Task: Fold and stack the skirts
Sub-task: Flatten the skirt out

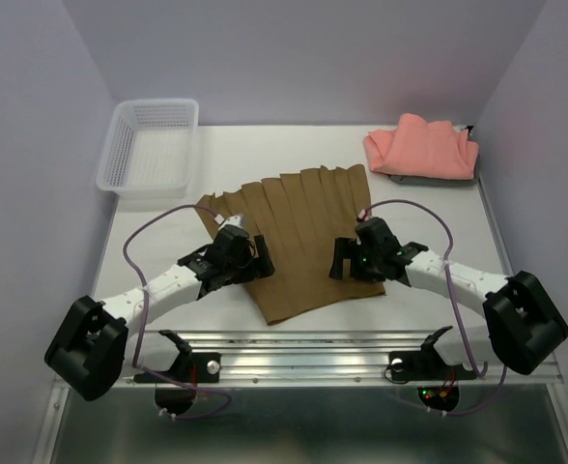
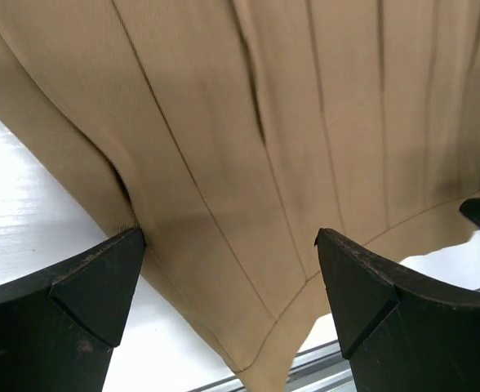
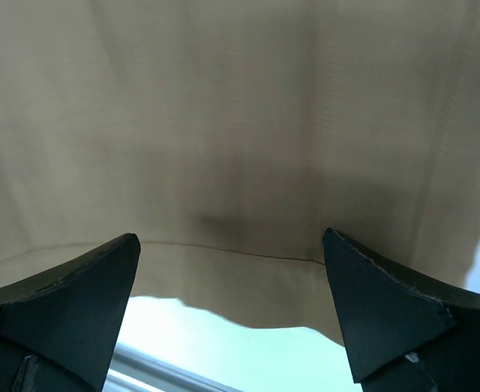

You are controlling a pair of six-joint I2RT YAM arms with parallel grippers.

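The left arm (image 1: 158, 290) reaches in from the lower left of the frame and the right arm (image 1: 463, 280) from the lower right, wrists turned inward toward the middle. The left claw (image 1: 258, 256) and right claw (image 1: 343, 259) face each other, held low, jaws spread wide, gripping nothing.

place: we take this for a robot lab cell | evidence: we see a white desk (image 1: 414, 208) boxed in by plain pale walls (image 1: 33, 145) | left arm (image 1: 158, 288) and right arm (image 1: 458, 277) bolted to a metal rail (image 1: 313, 354) | loose cables (image 1: 132, 253)
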